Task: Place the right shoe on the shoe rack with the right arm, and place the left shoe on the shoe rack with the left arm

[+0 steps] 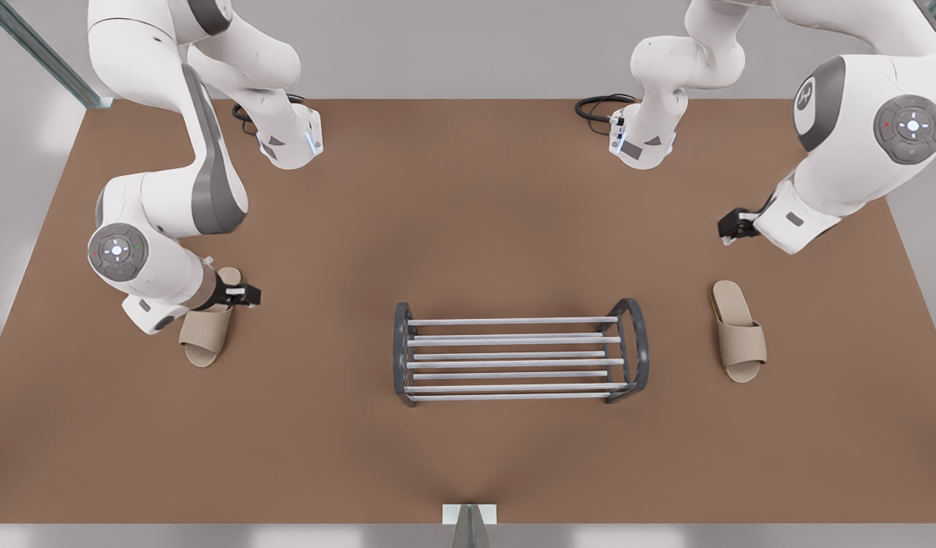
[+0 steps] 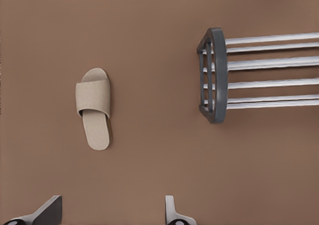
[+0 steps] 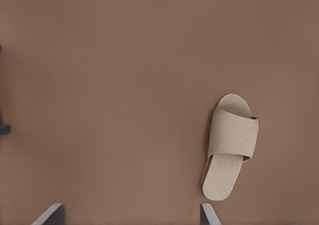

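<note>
- Your right tool [image 1: 243, 294] sits low on the front view's left, its two fingers spread apart and clamped on nothing.
- In the front view it overlaps the heel end of the right shoe [image 1: 207, 333], a beige fabric open-toed slipper with a broad strap. You cannot tell from these views whether they touch.
- In your right wrist view the same slipper lies flat, just beside one finger [image 3: 208, 214] rather than between the pair.
- Your left tool [image 1: 730, 228] hangs on the front view's right with its fingers likewise apart and nothing between them.
- It is well short of the left shoe [image 1: 739, 332], a matching beige strap slipper lying flat with its heel towards that tool.
- The shoe rack [image 1: 514, 342], a low dark grey metal frame with arched ends and long silver bars, stands between the two slippers, well apart from each.
- Both slippers and the rack rest on the brown tabletop [image 1: 468, 213].
</note>
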Robot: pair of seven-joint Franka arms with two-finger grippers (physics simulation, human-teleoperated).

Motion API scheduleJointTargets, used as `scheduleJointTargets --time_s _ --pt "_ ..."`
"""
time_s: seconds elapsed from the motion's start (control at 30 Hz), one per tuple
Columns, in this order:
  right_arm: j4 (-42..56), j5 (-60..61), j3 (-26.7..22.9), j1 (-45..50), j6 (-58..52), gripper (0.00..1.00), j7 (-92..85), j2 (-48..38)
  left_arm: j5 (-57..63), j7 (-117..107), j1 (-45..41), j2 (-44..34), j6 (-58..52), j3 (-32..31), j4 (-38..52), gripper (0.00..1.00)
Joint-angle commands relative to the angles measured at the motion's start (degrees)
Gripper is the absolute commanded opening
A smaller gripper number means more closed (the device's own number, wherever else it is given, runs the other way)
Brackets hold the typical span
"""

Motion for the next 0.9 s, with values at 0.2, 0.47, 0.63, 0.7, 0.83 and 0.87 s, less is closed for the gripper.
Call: scheduleJointTargets --time_s 0.2,0.47,0.63,0.7,0.83,0.87 --pt "-2.3 -0.4 0.0 -3.5 2.2 1.00 3.9 2.2 20.2 -2.4 -23.8 6.2 -20.5 -0.5 1.3 1.00" --pt "-30.2 -1.3 0.6 -14.0 26.0 1.00 -8.6 -8.7 49.1 -16.6 -46.1 24.5 -30.3 -0.5 -12.6 1.00" --pt "-33.6 1.9 0.6 -18.8 41.7 1.00 -24.5 -3.6 58.7 -47.7 -46.6 11.2 16.2 10.7 -48.8 1.00" --pt "-33.7 2.0 0.6 -20.0 45.5 1.00 -31.5 -2.2 70.1 -73.4 -46.6 10.1 35.6 19.4 -56.9 1.00" --pt "-37.5 4.1 1.8 -23.0 49.0 1.00 -37.3 -2.5 77.3 -135.7 -41.7 12.8 53.5 21.3 -56.8 1.00" --pt "-38.6 4.4 2.5 -23.5 49.1 1.00 -38.0 -2.7 78.8 -149.3 -41.3 12.8 54.5 21.3 -56.8 1.00"
